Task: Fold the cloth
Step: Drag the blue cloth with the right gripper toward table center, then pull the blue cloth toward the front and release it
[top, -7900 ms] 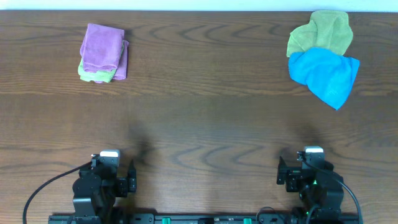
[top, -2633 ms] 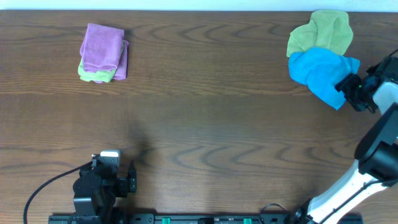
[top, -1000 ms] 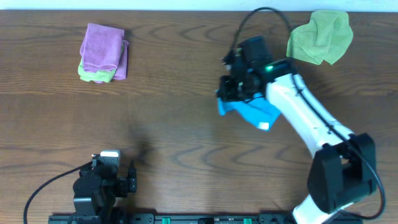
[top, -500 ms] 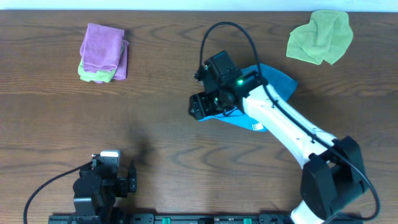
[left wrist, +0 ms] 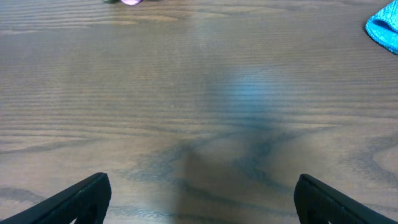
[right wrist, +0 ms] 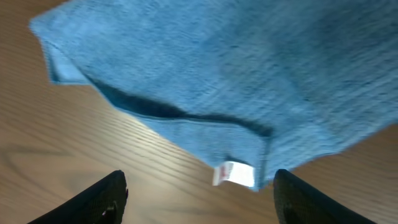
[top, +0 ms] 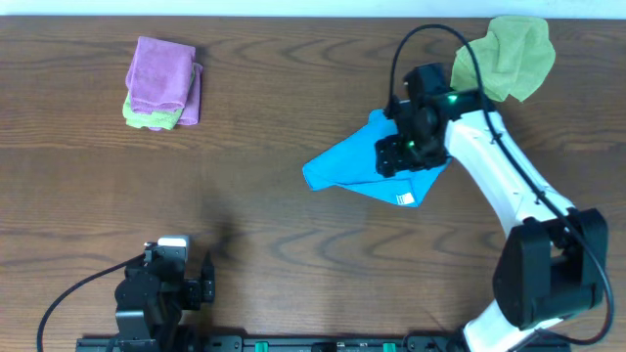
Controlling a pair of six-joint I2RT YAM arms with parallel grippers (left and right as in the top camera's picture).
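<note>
A blue cloth [top: 357, 166] lies loosely spread on the wooden table right of centre, with a white label [top: 407, 199] at its lower edge. It fills the top of the right wrist view [right wrist: 205, 68], label [right wrist: 235, 174] near the bottom. My right gripper [top: 403, 156] hovers over the cloth's right part, open and empty; both fingertips [right wrist: 199, 199] are wide apart above the cloth. My left gripper [top: 166, 279] rests at the front left, open and empty [left wrist: 199, 199]. The cloth's tip shows at the right edge of the left wrist view [left wrist: 384, 28].
A folded purple cloth on a green one [top: 162, 83] lies at the back left. A crumpled green cloth [top: 509, 54] lies at the back right, beside the right arm's cable.
My right gripper dragged the blue cloth from the back right toward the centre, let it go, and has moved back to the right over it. The left arm has not moved.
</note>
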